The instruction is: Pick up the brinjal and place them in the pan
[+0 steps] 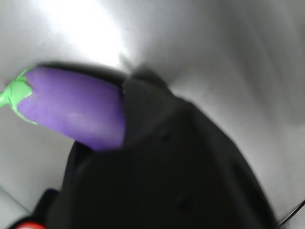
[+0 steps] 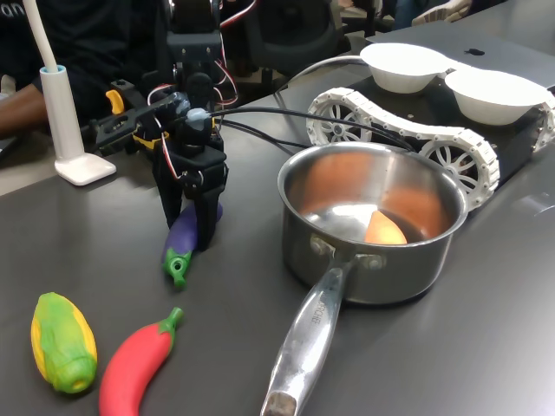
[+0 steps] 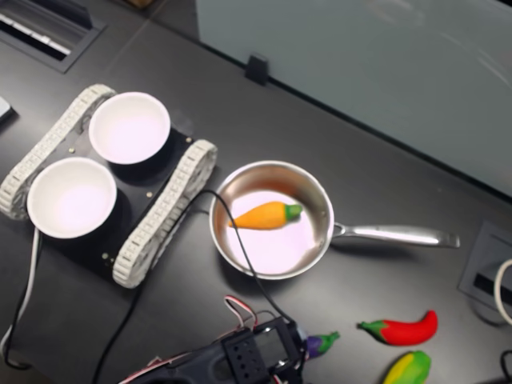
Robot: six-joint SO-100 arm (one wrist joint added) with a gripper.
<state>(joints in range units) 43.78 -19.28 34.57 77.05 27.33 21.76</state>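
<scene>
On the dark tabletop (image 2: 486,347), just beside the pan (image 2: 371,221) on the first exterior view's left, the brinjal (image 2: 180,243) lies flat with the black jaws straddling its rear half. The wrist view shows the purple body running in under one dark finger, but it is blurred, so whether the jaws have truly clamped or only bracket the brinjal I cannot tell.

To do this step well, the gripper (image 2: 192,227) should close squarely across the thick purple middle, not the tapered end, since the glossy plastic will likely squirt out of a skewed pinch. Then lift straight up, high enough to clear the steel rim before swinging across.

Its long axis runs from under the jaws toward the near tabletop edge in the first exterior view, green stem cap leading, pointing toward the red chilli (image 2: 137,361) and corn cob (image 2: 62,342). In the second exterior view the stem end peeks out pointing toward the chilli. A toy carrot (image 3: 264,215) already lies inside the pan.
</scene>
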